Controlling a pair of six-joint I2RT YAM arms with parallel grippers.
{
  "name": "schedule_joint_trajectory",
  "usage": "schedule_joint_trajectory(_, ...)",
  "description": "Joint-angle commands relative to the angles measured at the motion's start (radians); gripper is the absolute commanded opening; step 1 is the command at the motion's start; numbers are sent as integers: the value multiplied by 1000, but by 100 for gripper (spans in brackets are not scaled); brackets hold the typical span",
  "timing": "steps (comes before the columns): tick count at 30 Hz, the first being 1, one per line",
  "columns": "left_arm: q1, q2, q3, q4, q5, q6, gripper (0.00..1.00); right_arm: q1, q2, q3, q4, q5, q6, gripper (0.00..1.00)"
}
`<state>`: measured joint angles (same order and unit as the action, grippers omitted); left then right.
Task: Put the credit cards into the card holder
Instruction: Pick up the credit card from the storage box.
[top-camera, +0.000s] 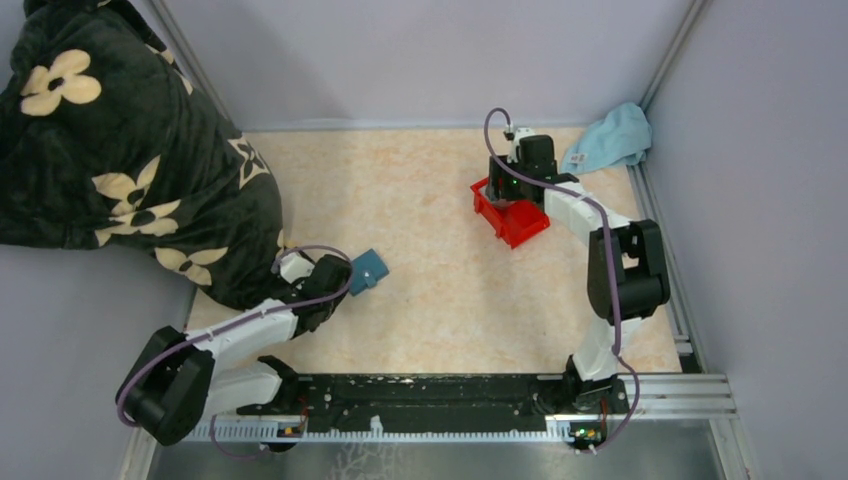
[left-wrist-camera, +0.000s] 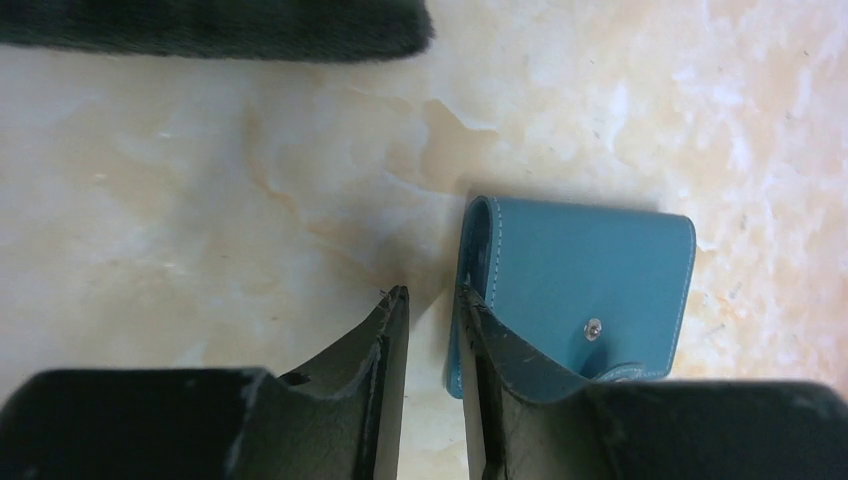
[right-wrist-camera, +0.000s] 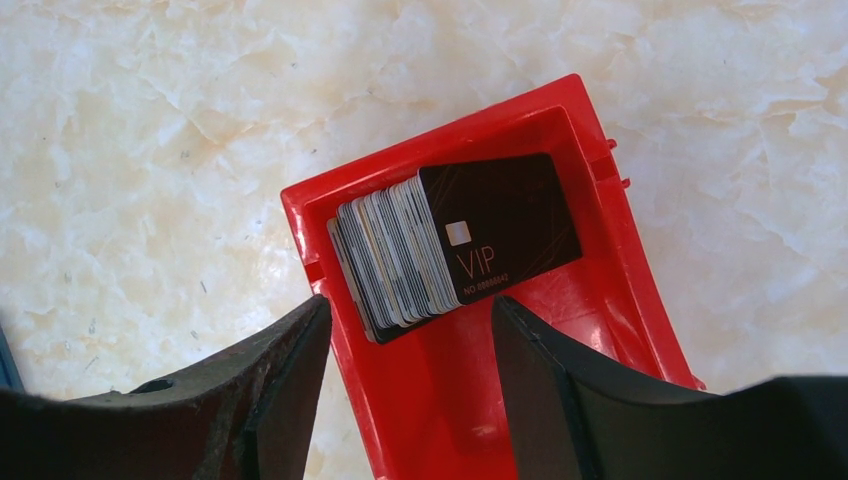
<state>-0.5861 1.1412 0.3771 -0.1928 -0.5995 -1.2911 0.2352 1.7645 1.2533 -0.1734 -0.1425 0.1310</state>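
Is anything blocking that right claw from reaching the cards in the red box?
Nothing visible covers the credit cards. They lie fanned in the red bin, black VIP card on top, open to the right gripper just short of them. Only the bin's wall matters: one finger sits outside it, the other over the inside.

- card holder (left-wrist-camera: 590, 290): teal-blue, pale stitching, silver snap.
- credit cards (right-wrist-camera: 400, 255): grey-white edges; top one black, pale "VIP" lettering.
- bin (right-wrist-camera: 570, 320): bright red.
- bench (top-camera: 430, 200): cream and peach marbling.
- cloth (top-camera: 610, 140): light blue.
- blanket (top-camera: 100, 130): black with cream flowers.
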Motion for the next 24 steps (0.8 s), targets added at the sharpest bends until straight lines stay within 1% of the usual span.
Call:
schedule_joint_trajectory(1, 3, 42, -26, 69, 143, 42, 31, -11, 22, 63, 8, 6, -18, 61)
schedule_joint_trajectory(5, 3, 82, -12, 95, 197, 52, 27, -11, 41, 84, 2, 6, -30, 61)
schedule_joint_trajectory(10, -1, 96, -21, 136, 253, 52, 21, -14, 71, 119, -5, -2, -37, 61)
schedule_joint_trajectory(17, -19, 97, -17, 159, 270, 51, 19, -16, 111, 154, -15, -9, -39, 61)
schedule_joint_trajectory(24, -54, 137, 7, 201, 289, 43, 16, -32, 123, 158, -19, -27, -39, 61)
